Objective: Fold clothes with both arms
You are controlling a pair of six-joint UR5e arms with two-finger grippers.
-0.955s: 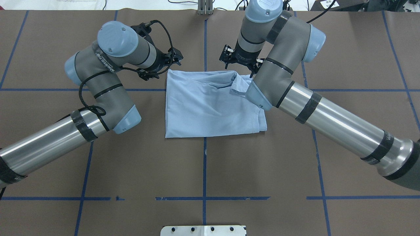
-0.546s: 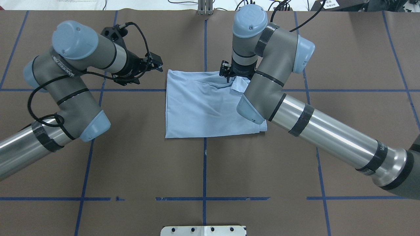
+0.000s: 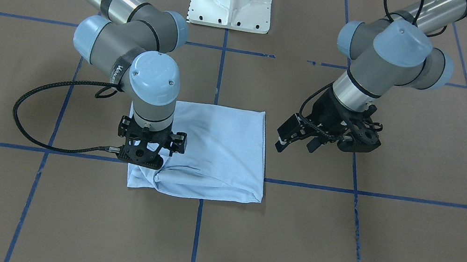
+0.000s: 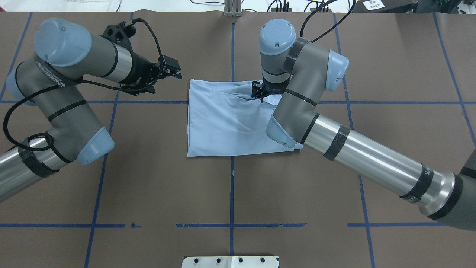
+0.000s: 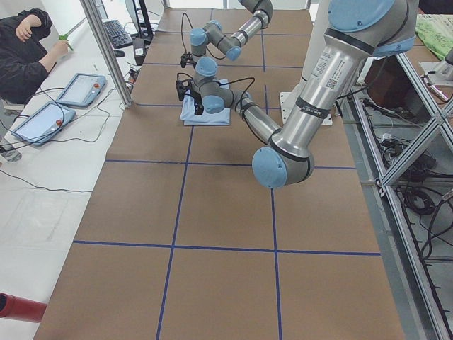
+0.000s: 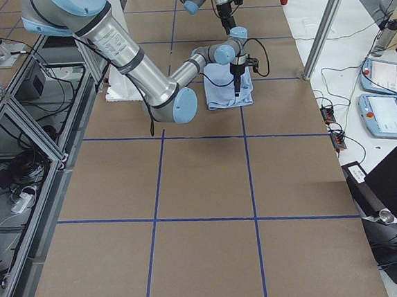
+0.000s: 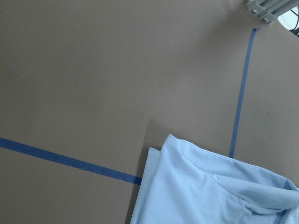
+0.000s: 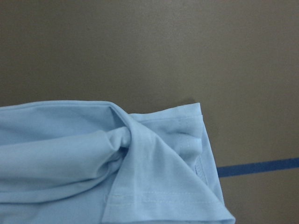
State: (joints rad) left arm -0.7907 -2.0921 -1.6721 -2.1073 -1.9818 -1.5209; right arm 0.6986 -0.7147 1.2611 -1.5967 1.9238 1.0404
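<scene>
the pale blue t-shirt lies folded into a rough rectangle in the middle of the bench, straddling the centre one of the blue tape lines, its far edge just past the cross line.

my right end effector is low over the far right corner of that rectangle, right where the cloth is bunched and rumpled. the jaws are wide open, so it's not pinching the fabric, just hovering over it. from my right wrist camera i see the sleeve hem with its double stitching folded over the gathered cloth, the brown bench beyond it.

my left end effector is off the shirt altogether. it hangs above the bench near the far left corner, tilted with its fingers pointing towards the cloth, clear brown surface between the two. jaws are spread apart, nothing between them. my left wrist camera catches only that near corner of the shirt at the bottom of its view, lying just beside a tape line.
</scene>
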